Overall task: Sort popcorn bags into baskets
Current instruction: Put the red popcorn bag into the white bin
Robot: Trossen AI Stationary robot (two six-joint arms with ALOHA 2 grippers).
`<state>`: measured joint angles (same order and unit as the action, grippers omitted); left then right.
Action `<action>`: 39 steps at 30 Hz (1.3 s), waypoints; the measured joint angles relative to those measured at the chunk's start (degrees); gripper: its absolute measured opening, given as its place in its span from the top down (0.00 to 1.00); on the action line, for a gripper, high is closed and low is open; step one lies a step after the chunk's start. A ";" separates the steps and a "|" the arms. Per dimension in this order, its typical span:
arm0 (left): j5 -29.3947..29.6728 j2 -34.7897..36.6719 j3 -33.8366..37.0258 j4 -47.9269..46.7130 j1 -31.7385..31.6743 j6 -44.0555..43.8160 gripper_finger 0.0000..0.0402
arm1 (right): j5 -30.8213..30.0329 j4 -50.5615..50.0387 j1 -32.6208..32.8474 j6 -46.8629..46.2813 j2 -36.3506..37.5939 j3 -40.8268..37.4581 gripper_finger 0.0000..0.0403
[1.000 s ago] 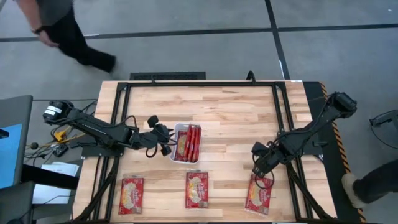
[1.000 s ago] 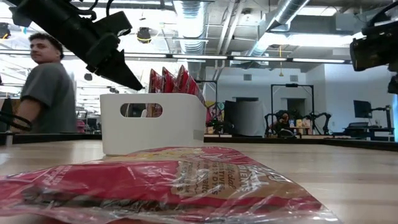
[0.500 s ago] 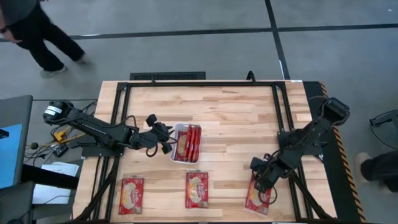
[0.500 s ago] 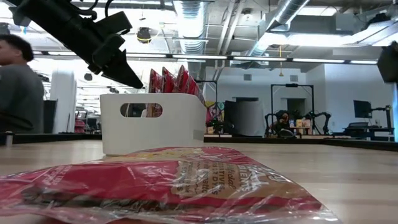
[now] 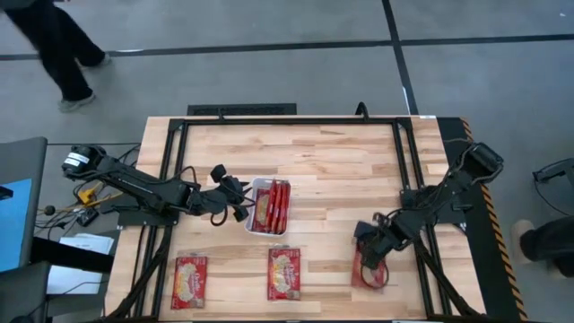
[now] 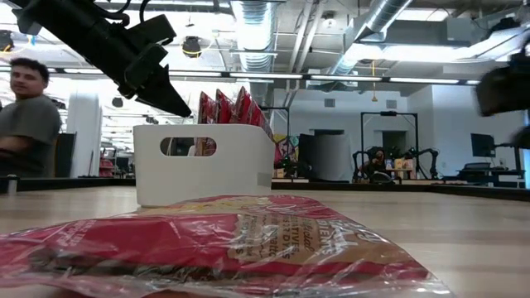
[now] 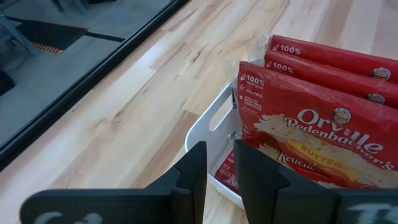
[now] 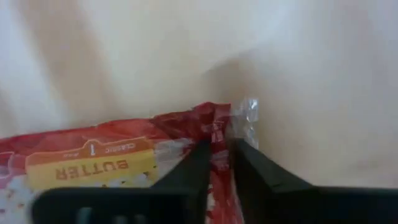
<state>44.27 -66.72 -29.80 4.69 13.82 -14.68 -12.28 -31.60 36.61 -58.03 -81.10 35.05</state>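
The right gripper (image 8: 217,155) fingers pinch only a corner of the popcorn bag (image 5: 368,274) right of the basket (image 5: 270,205), so it may slip free; the left gripper (image 7: 219,165) fingers sit nearly together.

a person (image 5: 56,36) walks on the grey floor beyond the wooden table (image 5: 341,161).
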 joint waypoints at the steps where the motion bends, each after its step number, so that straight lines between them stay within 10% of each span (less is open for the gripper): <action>1: 0.00 0.00 0.00 0.00 0.00 0.00 0.82 | -1.15 -0.25 -1.04 1.24 0.75 -0.08 0.91; 15: 0.15 0.00 0.00 -0.66 -0.04 0.92 0.82 | -12.00 -0.59 -4.93 4.53 13.94 -0.07 0.97; 22: 0.13 0.00 0.00 -1.11 -0.04 0.87 0.82 | -14.99 -1.54 -5.13 3.97 18.99 -0.02 0.83; 39: -0.04 0.02 0.00 -1.33 -0.04 0.42 0.82 | -9.87 -4.11 -5.65 -3.64 12.36 0.08 0.66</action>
<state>44.23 -66.70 -29.80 3.36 13.78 -14.26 -22.16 -35.72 30.96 -61.67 -68.74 35.14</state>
